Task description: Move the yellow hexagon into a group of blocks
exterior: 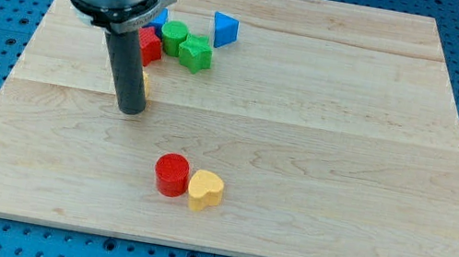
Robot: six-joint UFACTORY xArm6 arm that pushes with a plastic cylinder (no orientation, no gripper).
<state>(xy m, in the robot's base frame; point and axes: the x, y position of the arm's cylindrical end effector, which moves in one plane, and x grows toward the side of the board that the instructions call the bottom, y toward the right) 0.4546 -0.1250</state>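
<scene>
The yellow hexagon (145, 85) is almost fully hidden behind my rod; only a thin yellow sliver shows at the rod's right edge. My tip (130, 109) rests on the board at the hexagon's lower left, touching it. Above it lies a group: a red star (150, 44), a green cylinder (174, 36), a green block (195, 52), a blue block (159, 16) partly hidden by the arm, and a blue triangle (225, 29). A gap remains between the hexagon and the red star.
A red cylinder (171, 175) and a yellow heart (206, 190) touch each other near the view's bottom centre. The wooden board (322, 135) lies on a blue perforated table.
</scene>
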